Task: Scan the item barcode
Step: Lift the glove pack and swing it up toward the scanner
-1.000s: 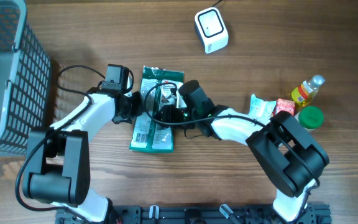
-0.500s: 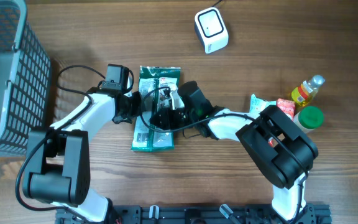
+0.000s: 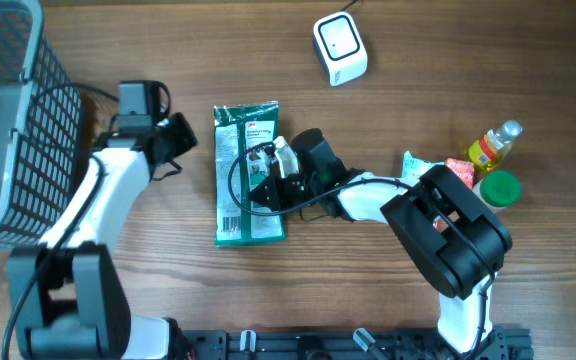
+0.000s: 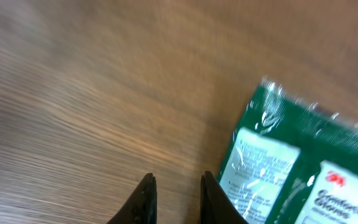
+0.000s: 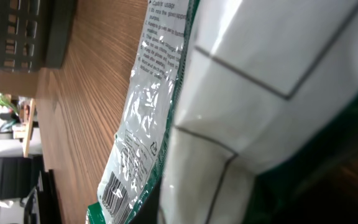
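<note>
The overhead view is brightly and evenly lit from above. Only soft, short shadows are cast on the worktop [image 3: 168, 40], the clearest beside the wire basket [image 3: 28, 90] at 9 o'clock. The left wrist view is smeared by motion blur, with the wood grain streaked and glare spread over the green glove packet [image 4: 291, 168]. In the right wrist view its film is rendered soft at 3 o'clock, specular glints are seen toward 7 o'clock, and the background at 9 o'clock is washed out.
</note>
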`<state>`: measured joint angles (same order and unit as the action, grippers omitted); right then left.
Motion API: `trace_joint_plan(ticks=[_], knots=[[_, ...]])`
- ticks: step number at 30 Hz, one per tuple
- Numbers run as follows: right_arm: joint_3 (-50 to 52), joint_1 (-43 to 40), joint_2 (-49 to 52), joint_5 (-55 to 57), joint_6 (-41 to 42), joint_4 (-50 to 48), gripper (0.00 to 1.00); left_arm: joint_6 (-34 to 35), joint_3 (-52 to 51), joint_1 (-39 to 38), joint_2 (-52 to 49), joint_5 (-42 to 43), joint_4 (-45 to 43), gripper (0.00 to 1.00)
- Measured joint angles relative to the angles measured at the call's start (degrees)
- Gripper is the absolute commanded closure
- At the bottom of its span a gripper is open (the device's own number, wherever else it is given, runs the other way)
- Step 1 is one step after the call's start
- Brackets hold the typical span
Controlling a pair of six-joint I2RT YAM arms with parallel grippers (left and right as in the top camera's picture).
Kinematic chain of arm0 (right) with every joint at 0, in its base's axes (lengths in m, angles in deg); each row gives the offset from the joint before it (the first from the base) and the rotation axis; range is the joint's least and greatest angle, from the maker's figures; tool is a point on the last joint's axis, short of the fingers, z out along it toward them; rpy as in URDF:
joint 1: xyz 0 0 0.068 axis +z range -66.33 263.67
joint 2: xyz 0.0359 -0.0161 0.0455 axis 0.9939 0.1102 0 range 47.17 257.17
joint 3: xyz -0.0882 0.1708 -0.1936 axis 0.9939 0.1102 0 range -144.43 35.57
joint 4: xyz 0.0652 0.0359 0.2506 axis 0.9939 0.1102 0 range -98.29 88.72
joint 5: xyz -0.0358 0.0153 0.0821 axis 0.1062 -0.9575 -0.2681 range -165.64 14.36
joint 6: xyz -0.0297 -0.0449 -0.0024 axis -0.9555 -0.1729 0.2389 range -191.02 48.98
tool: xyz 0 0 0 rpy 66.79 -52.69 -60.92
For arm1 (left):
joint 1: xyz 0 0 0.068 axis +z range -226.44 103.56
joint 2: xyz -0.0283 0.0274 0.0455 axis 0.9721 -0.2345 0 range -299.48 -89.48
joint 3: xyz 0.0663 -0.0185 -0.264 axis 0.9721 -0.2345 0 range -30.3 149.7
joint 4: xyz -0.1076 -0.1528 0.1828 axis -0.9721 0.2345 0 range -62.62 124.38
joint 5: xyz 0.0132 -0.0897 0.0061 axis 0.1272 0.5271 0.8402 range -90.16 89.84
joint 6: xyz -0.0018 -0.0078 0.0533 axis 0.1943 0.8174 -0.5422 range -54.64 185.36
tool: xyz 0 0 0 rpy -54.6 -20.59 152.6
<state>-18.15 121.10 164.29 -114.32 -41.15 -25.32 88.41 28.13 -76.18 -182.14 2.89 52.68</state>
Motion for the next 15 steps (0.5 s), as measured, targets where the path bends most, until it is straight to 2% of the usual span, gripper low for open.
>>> trace_joint_plan(ticks=[7,8,11,12,13,15], knots=[[0.02,-0.92,-1.84,-0.61,-8.2,1.73,0.96,0.04,0.04,3.58,1.92,-0.24,0.02,0.72],[0.04,-1.25,-2.89,-0.66,-9.22,2.58,0.96,0.04,0.04,4.04,1.92,-0.24,-0.26,0.64],[-0.07,-2.67,-8.11,-0.83,-13.75,6.73,0.96,-0.11,0.04,5.55,1.92,-0.28,-1.64,0.3],[-0.33,-3.1,-9.77,-0.85,-15.21,8.96,0.96,-0.2,0.04,6.01,1.92,-0.48,-1.92,0.11],[-0.92,-3.65,-11.87,-0.83,-17.09,11.89,0.96,-0.11,0.04,6.4,1.92,-0.76,-1.99,0.0],[-3.67,-4.55,-14.6,-0.81,-20.72,18.4,0.96,0.07,0.04,6.95,1.92,-1.2,-1.79,0.0]])
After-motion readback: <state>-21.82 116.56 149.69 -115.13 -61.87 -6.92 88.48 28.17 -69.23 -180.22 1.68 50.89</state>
